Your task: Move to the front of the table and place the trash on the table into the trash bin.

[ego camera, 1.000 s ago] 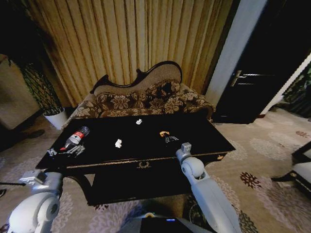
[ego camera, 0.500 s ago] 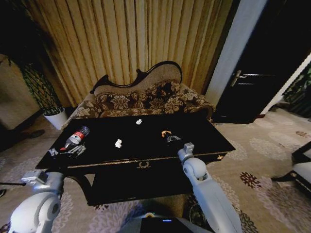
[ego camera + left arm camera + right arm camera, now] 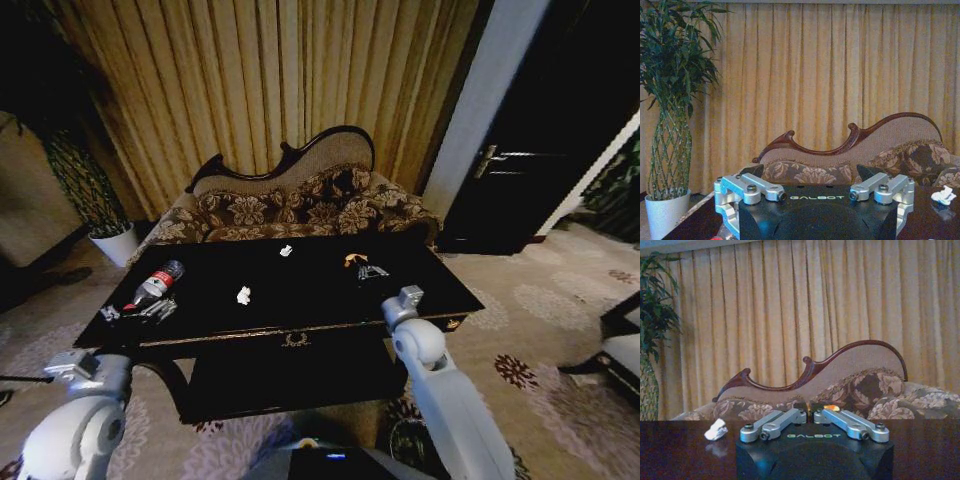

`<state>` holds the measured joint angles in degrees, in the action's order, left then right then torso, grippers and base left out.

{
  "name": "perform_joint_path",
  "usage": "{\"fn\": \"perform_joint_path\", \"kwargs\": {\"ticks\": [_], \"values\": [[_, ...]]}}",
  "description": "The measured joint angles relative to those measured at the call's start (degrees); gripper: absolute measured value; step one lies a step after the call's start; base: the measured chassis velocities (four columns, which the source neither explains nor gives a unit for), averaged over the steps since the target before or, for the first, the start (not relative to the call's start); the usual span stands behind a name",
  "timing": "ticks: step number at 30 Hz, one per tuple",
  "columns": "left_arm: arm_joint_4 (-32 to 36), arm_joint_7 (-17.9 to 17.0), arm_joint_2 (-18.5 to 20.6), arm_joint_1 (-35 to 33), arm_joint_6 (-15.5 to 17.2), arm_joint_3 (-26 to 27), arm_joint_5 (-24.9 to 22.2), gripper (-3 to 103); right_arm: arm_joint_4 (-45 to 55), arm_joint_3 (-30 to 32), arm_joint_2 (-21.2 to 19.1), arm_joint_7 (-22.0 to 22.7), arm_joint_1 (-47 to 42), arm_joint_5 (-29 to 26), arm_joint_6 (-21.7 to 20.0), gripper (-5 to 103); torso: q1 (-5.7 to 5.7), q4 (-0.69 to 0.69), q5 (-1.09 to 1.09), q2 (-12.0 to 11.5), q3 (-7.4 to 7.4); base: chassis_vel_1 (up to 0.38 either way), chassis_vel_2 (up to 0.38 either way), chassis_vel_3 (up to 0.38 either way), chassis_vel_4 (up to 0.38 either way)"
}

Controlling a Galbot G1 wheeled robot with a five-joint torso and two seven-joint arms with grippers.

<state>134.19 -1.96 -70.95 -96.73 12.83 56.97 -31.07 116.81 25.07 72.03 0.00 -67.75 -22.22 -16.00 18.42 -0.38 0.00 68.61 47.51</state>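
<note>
Black gloss counter (image 3: 420, 262) carries our trash: bottle (image 3: 155, 284) beside our left claw (image 3: 150, 309), spread wide; paper wads (image 3: 243, 294) mid-top. Our right claw (image 3: 370, 271), pressed together, hovers apart. We risk nudging the round bottle rolling off the edge.

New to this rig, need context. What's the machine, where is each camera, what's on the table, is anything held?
It is a wheeled robot with two arms. The wide picture comes from its head camera, looking down at a black table. The other two come from cameras on the wrists, each looking past its own gripper toward the sofa. On the table lie a bottle with a red label and two paper wads. The left gripper sits by the bottle, fingers wide open. The right gripper hovers over the table's right half, fingers shut with something small and orange at the tips; what it is can't be told.
</note>
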Motion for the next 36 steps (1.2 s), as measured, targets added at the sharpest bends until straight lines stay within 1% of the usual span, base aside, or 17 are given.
{"fn": "perform_joint_path", "kwargs": {"ticks": [7,14,36], "values": [[0.0,0.0,0.2,0.3,0.0,-0.4,0.1,100,1.1,2.2,-0.7,0.0,-1.2,-0.8,0.0,2,0.01,0.01,0.00,0.0,0.00,0.000,0.000,0.000,0.000],[0.2,0.0,0.3,0.2,0.0,-0.4,0.1,100,1.8,2.8,-0.8,0.0,-1.8,-1.4,0.0,2,0.01,0.00,0.00,0.0,0.00,0.048,-0.047,-0.044,0.047],[0.8,0.0,0.1,-0.2,0.1,-0.3,0.2,100,2.3,4.3,-0.9,0.0,-3.0,-1.7,0.0,2,0.01,0.00,0.00,0.0,0.00,0.116,-0.110,-0.111,0.109]]}}
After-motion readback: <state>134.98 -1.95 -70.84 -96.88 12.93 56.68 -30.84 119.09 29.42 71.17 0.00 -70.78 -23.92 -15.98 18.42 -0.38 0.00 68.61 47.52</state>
